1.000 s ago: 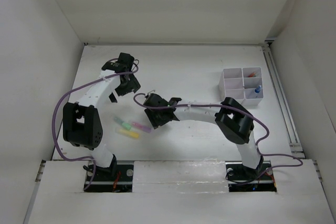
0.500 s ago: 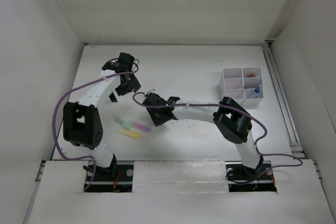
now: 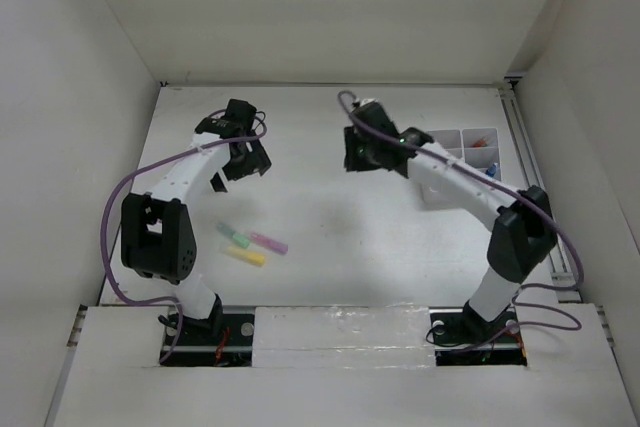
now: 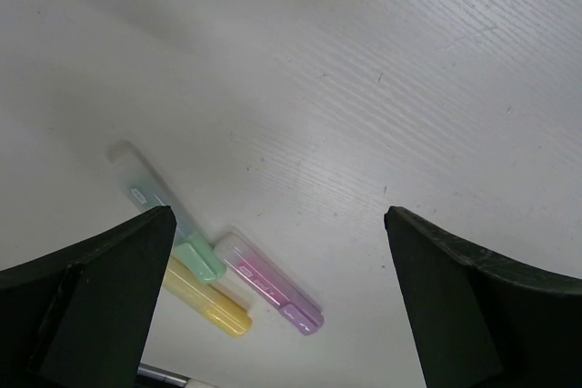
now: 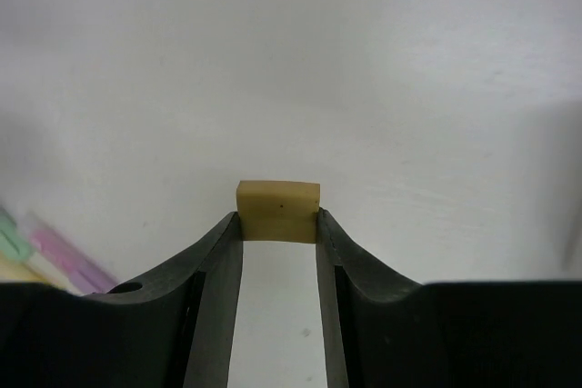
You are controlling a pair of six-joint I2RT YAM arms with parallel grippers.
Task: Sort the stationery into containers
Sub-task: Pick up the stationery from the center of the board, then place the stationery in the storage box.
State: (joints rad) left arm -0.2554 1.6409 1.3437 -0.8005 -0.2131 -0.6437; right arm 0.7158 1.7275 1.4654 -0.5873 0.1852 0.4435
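My right gripper (image 5: 278, 221) is shut on a tan eraser (image 5: 278, 203), which sticks out past the fingertips above the table. In the top view this gripper (image 3: 358, 155) hangs over the far middle of the table, left of the white six-compartment container (image 3: 446, 160). A red pen (image 3: 481, 137) and a blue-capped tube (image 3: 491, 173) lie in its right compartments. Green (image 4: 191, 252), pink (image 4: 273, 284) and yellow (image 4: 209, 303) markers lie together on the table. They sit below my left gripper (image 4: 277, 217), which is open and holds nothing.
White walls close in the table on the left, back and right. The three markers (image 3: 250, 245) lie near the left arm's base. A metal rail (image 3: 535, 187) runs along the right edge beside the container.
My right arm has swung from beside the markers up and to the right toward the container, its jaws closing on the eraser. The left arm has not moved.
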